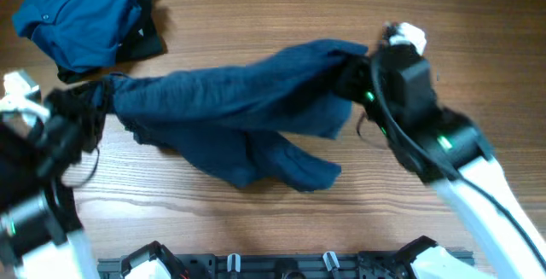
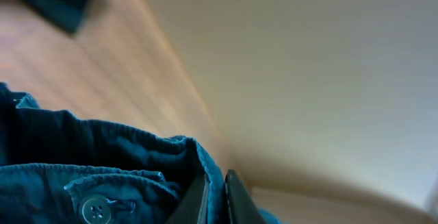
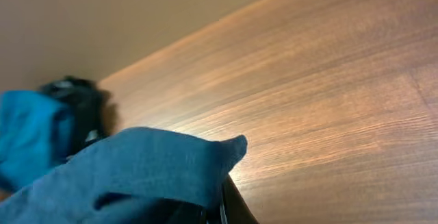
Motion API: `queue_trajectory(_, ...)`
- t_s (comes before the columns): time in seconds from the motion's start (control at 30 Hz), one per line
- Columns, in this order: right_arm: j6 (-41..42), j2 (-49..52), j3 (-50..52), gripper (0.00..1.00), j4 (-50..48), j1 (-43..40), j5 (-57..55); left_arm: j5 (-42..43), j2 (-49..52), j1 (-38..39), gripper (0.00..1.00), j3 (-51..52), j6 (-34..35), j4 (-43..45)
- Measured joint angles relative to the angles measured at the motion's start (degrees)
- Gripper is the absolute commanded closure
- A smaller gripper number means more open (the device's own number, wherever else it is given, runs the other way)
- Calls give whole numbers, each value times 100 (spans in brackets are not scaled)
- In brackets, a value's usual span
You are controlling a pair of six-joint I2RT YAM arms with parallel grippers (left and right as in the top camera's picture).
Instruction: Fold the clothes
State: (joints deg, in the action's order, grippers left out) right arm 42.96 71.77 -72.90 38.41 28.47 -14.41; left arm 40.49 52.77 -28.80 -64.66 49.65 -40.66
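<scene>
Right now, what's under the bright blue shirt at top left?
Dark cloth pokes out beneath the blue shirt along its right edge. How far it runs underneath is covered.

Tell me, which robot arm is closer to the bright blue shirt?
Left. The left fingers grip the dark shorts just below the shirt; the right fingers hold the shorts' far end, across the table.

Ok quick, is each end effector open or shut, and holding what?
The left end effector is shut on the navy garment.
The right end effector is shut on it too.
</scene>
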Motion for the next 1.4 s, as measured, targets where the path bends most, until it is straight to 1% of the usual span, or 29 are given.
queue_trajectory(0.03,-31,173,0,96,-142,-44,2,-168,269,114,62,2,-11,92)
queue_trajectory(0.07,-72,367,0,96,-328,-96,-2,-334,549,245,28,7,-17,269)
queue_trajectory(0.1,-92,535,0,96,-470,-140,-2,-448,850,409,0,7,-37,544)
queue_trajectory(0.23,-195,992,0,95,-870,-284,-9,-723,2037,1069,0,2,-221,1499)
queue_trajectory(0.37,-433,1285,0,93,-1202,-439,-116,-809,3001,1582,0,4,-306,2103)
queue_trajectory(0.4,-481,1335,0,89,-1211,-518,-138,-817,3246,1696,0,4,-352,2181)
queue_trajectory(0.43,-509,1368,0,81,-1228,-601,-157,-826,3453,1801,0,4,-404,2214)
queue_trajectory(0.47,-546,1408,0,67,-1239,-732,-175,-833,3571,1860,0,4,-455,2203)
queue_trajectory(0.5,-647,1432,0,47,-1248,-881,-177,-837,3700,1939,0,4,-557,2162)
queue_trajectory(0.53,-702,1451,0,15,-1266,-1034,-190,-855,3779,2000,0,4,-667,2090)
queue_trajectory(0.57,-769,1460,0,1,-1270,-1156,-192,-866,3810,2057,0,4,-782,2000)
queue_trajectory(0.7,-1224,1464,-13,0,-1154,-1576,-184,-876,3797,2201,0,4,-1176,1703)
queue_trajectory(0.8,-1545,1464,-57,0,-780,-1694,-170,-876,3786,2295,0,4,-1519,1290)
queue_trajectory(0.83,-1591,1464,-120,0,-470,-1705,-133,-881,3768,2330,0,4,-1637,1169)
queue_trajectory(0.87,-1631,1464,-188,1,-249,-1705,-15,-894,3735,2365,0,4,-1753,1064)
queue_trajectory(0.9,-1670,1458,-247,1,-66,-1705,138,-898,3694,2396,4,4,-1858,1014)
queue_trajectory(0.97,-1740,1362,-341,3,282,-1705,627,-916,3560,2441,20,4,-2035,852)
queue_trajectory(1.0,-1755,1292,-367,9,457,-1705,859,-918,3495,2452,31,4,-2059,741)
queue_trajectory(1.03,-1773,1187,-385,21,651,-1696,1097,-973,3407,2459,48,2,-2111,588)
queue_trajectory(1.07,-1790,1097,-404,37,833,-1690,1298,-1062,3329,2459,66,2,-2179,435)
queue_trajectory(1.1,-1869,1001,-428,56,1023,-1679,1532,-1165,3261,2459,84,2,-2199,313)
queue_trajectory(1.13,-1947,942,-444,66,1154,-1661,1685,-1255,3224,2459,93,2,-2218,232)
queue_trajectory(1.17,-1989,890,-450,71,1283,-1650,1908,-1368,3206,2461,96,2,-2240,149)
queue_trajectory(1.2,-2017,883,-448,78,1370,-1639,2107,-1436,3204,2470,96,2,-2245,114)
queue_trajectory(1.23,-2033,898,-422,87,1381,-1631,2286,-1523,3213,2492,96,4,-2262,92)
queue_trajectory(1.3,-2096,988,-354,96,1386,-1624,2511,-1615,3230,2586,96,4,-2284,105)
queue_trajectory(1.4,-2100,1298,-254,96,1432,-1624,2940,-1696,3316,2892,96,4,-2284,116)
